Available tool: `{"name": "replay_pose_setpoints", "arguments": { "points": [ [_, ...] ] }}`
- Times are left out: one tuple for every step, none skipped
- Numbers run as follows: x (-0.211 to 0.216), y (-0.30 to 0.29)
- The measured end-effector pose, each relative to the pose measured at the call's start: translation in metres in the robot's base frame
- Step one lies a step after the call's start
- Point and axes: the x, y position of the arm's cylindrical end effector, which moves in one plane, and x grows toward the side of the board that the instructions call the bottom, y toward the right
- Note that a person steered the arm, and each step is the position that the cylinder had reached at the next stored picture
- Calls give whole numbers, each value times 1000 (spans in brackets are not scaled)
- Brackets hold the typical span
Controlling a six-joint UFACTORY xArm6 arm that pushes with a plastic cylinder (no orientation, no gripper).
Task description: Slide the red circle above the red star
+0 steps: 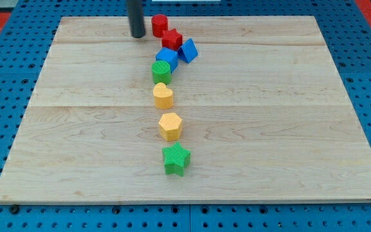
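Note:
The red circle point(159, 25) stands near the board's top edge, just above and slightly left of the red star point(171, 40), and the two look to be touching. My tip point(136, 35) is down on the board just to the left of the red circle, with a small gap between them. The rod rises out of the view's top.
Below the red star, a line of blocks runs down the board point(288, 116): a blue block point(167, 58), a blue block point(188, 49) to its right, a green circle point(161, 71), a yellow heart point(163, 96), a yellow hexagon point(171, 126) and a green star point(176, 159).

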Motion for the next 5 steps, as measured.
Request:
{"name": "replay_pose_setpoints", "arguments": {
  "points": [
    [-27,5],
    [-35,28],
    [-26,41],
    [-19,48],
    [-19,50]
  ]
}}
